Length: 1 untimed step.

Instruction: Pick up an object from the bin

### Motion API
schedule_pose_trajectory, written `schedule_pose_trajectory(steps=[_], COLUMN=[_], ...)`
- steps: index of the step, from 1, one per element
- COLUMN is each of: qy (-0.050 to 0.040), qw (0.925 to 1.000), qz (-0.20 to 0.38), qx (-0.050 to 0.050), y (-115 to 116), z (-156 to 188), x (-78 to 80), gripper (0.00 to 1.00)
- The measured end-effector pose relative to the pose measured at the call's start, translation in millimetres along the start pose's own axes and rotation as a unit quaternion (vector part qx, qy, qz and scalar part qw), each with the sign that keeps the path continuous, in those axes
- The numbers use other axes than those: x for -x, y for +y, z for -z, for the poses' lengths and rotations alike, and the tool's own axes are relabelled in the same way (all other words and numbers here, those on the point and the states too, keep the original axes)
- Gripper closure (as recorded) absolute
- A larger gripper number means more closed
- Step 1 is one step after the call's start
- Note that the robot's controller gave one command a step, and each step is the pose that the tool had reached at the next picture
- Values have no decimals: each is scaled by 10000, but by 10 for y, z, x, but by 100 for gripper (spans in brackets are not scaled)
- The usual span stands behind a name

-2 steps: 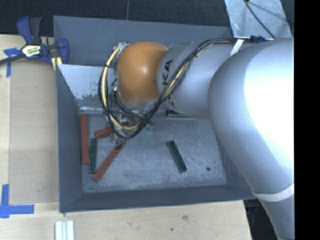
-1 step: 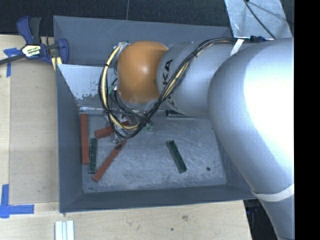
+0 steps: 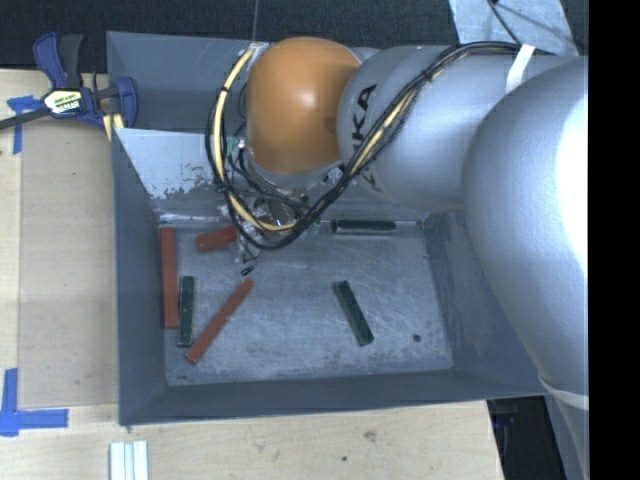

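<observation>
The gripper (image 3: 247, 252) hangs at the back left of the bin (image 3: 140, 288), just beside a short red block (image 3: 214, 240); open or closed, I cannot tell. A red stick (image 3: 220, 318) lies near it

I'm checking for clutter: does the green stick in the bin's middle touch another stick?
No, the green stick lies alone on the bin floor, clearly apart from the nearest red stick to its left.

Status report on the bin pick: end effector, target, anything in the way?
End effector low over back left of bin. Short red-brown stick right beside it. Longer red-brown stick slanted just in front; green stick lies apart.
</observation>
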<state>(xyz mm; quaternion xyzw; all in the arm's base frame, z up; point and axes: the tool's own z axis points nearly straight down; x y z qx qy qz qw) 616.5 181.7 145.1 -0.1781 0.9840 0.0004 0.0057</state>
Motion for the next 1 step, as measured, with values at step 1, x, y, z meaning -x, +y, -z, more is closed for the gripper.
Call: schedule_pose_trajectory(steps=[1], qy=[-2], qw=[10000], qz=[-14], qx=[0], y=[-2], z=[601], x=[31], gripper=[100])
